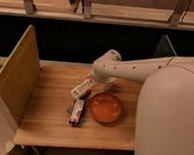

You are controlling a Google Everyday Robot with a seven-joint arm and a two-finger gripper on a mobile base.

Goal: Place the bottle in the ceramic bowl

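Observation:
The whitish bottle (81,89) lies tilted, left of the orange-red ceramic bowl (106,107) and just above its left rim. My gripper (89,85) reaches down-left from the white arm and is shut on the bottle's right end. The bottle hangs well above the wooden table (48,113), outside the bowl. The bowl holds nothing.
A flat red-and-white packet (76,112) lies left of the bowl, below the bottle. A small translucent cup (109,86) stands behind the bowl, partly hidden by the arm. A slanted wooden panel (12,78) bounds the table's left side. My white body fills the right.

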